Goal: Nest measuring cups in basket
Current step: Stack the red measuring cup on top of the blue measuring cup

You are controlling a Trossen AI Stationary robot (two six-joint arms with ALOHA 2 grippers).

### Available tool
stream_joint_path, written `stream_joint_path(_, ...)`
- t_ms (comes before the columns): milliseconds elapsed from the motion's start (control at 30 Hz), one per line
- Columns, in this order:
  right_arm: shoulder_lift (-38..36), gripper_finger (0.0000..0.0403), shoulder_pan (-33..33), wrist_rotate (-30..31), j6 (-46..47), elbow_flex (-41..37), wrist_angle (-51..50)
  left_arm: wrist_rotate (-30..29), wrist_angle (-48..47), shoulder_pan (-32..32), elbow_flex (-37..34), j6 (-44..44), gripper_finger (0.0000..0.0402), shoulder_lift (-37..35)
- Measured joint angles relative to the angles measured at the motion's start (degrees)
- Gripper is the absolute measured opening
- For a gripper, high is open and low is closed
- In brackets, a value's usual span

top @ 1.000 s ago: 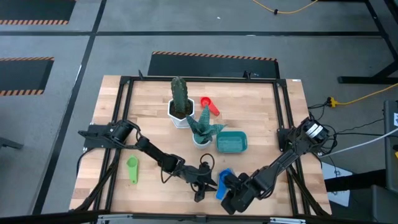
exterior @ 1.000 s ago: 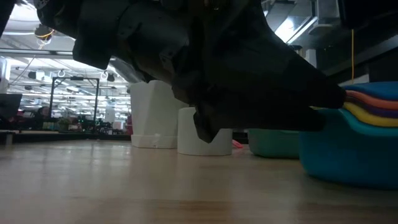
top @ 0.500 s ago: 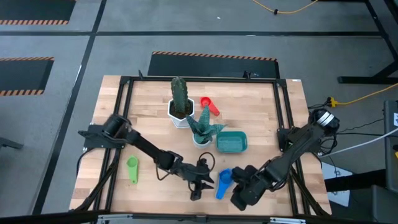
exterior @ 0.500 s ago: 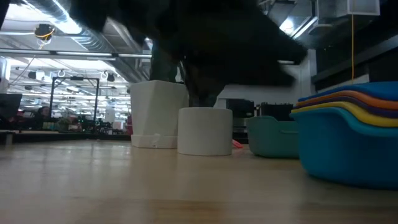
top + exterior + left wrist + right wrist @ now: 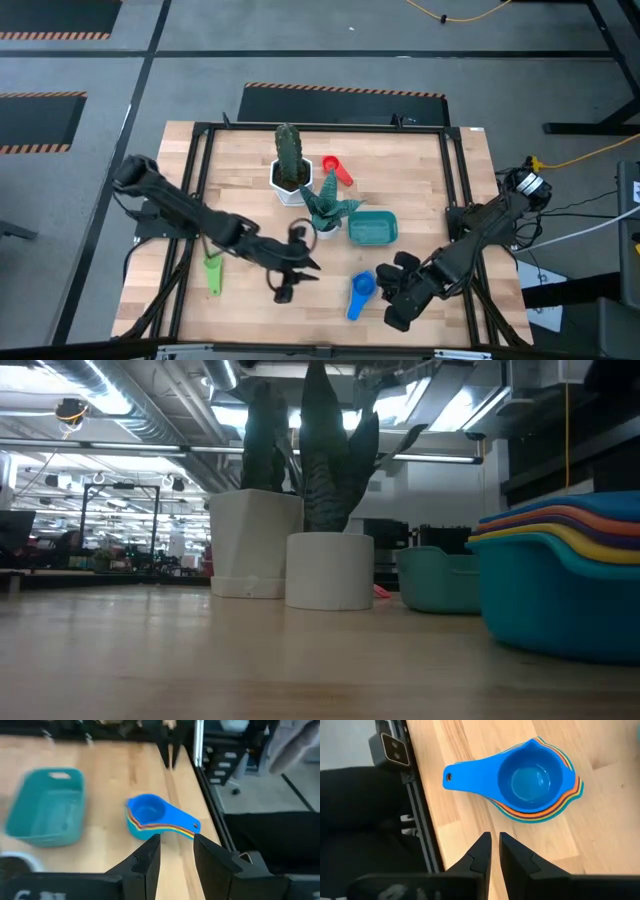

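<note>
Near the table's front edge, my right gripper (image 5: 397,318) has its fingers nearly together, empty, just beside the nested measuring cups (image 5: 358,294). My left gripper (image 5: 284,292) stands apart, also empty. The basket (image 5: 372,229) lies behind the stack. Grip the stacked handles squarely, lift level, and lower into the basket.

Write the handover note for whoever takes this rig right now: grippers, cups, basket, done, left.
Left gripper: open, empty, above the table's middle front.
Right gripper: shut, empty, beside the nested stack.
Nested stack, blue cup on top, lies on the table near the front edge, outside the basket.
Green cup lies loose at the left; red cup lies behind the plant pots.
Basket: empty.
Done: several cups nested.
Left: add green and red, put the stack in the basket.
</note>
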Motion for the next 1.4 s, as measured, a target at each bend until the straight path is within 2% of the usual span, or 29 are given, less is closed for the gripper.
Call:
stream_joint_path(367, 0.0, 0.0042, -1.9, 0.0, -1.5, 0.0, -0.1, -12.2, -16.3, -4.3, 0.0, 3.6, 0.0110, -15.8)
stream_joint_path(600, -0.3, 0.0042, -4.2, 0.4, -10.2, 0.0, -1.2, -16.0, -25.4, -6.5, 0.0, 4.4, 0.0110, -25.6)
stream_joint_path(733, -2.4, 0.0042, -6.4, 5.0, -14.4, 0.0, -5.0, -20.3, -30.0, -8.1, -0.7, 4.0, 0.0110, -32.5)
stream_joint_path(833, -4.3, 0.0042, -8.0, 8.1, -17.1, 0.0, -8.5, -24.6, -30.0, -9.3, -5.3, 4.0, 0.0110, -39.0)
stream_joint_path(933, -5.5, 0.0042, -9.5, 9.0, -19.9, 0.0, -9.8, -26.9, -26.7, -9.5, -13.6, 2.5, 0.0110, -46.4)
stream_joint_path(1167, -5.6, 0.0042, -11.4, 9.0, -22.4, 0.0, -8.0, -27.5, -17.3, -9.4, -30.7, 3.6, 0.0110, -60.6)
stream_joint_path(1400, -5.6, 0.0042, -12.5, 9.0, -22.3, 0.0, -4.0, -28.7, -14.9, -9.4, -39.9, 3.9, 0.0110, -69.0)
